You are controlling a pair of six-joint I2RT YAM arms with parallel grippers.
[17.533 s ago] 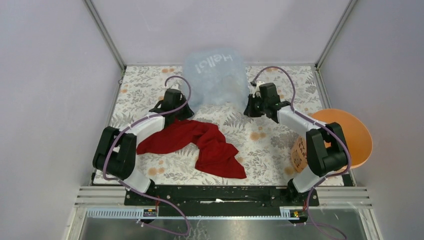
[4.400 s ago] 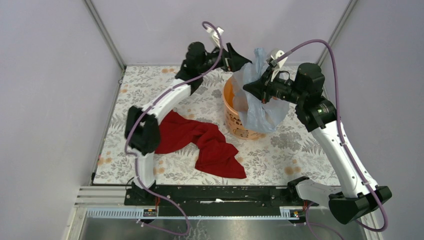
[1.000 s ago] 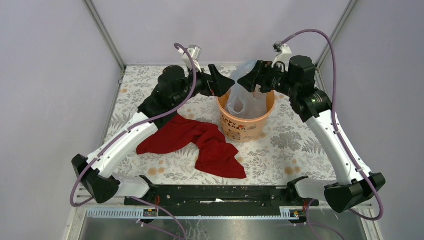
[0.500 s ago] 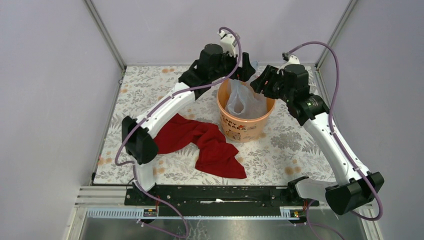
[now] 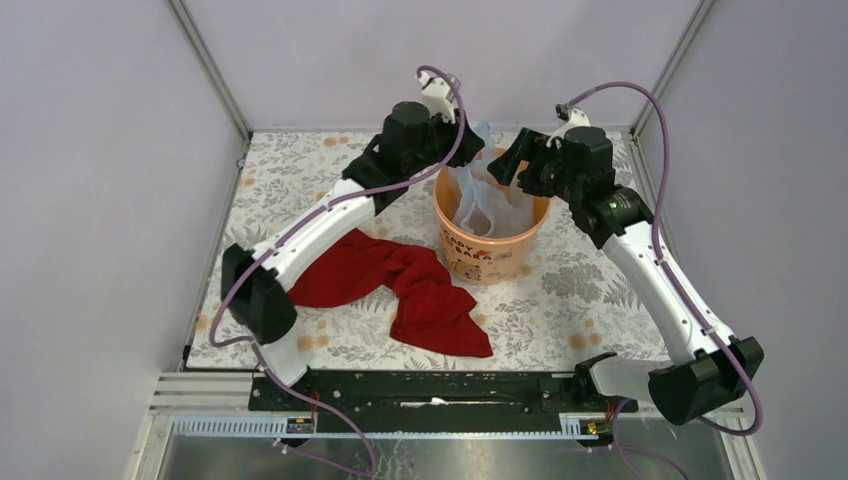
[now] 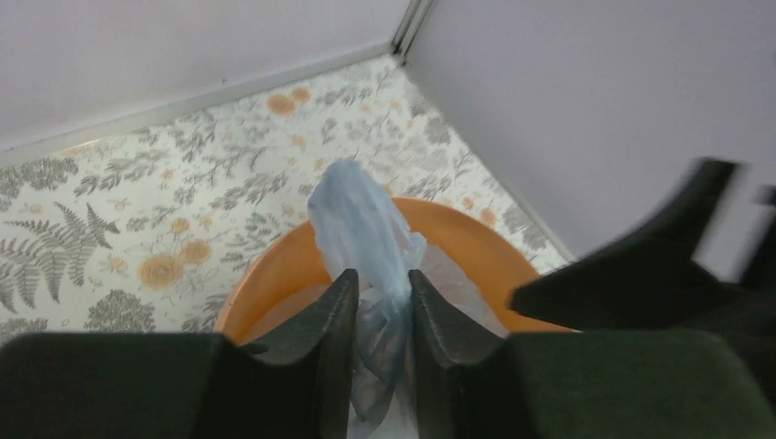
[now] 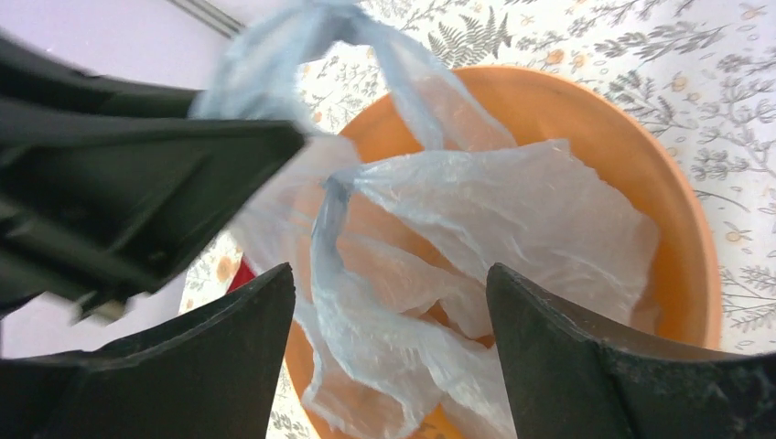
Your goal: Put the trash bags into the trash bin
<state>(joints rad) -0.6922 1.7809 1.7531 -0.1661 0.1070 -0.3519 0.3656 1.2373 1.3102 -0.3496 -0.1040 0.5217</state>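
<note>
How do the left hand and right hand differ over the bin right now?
The left hand is shut, pinching a bunched fold of the trash bag. The right hand is open, its fingers spread wide and clamping nothing. In the top view, the left hand is at the far rim of the trash bin and the right hand close beside the left. Shared: both are above the bin's mouth, with most of the bag inside it.

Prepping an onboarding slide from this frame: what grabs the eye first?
The pale bag hangs into the orange bucket at far centre, its top pinched by the left gripper. The right gripper hovers open over the bucket's rim. A red cloth lies left of the bucket.
</note>
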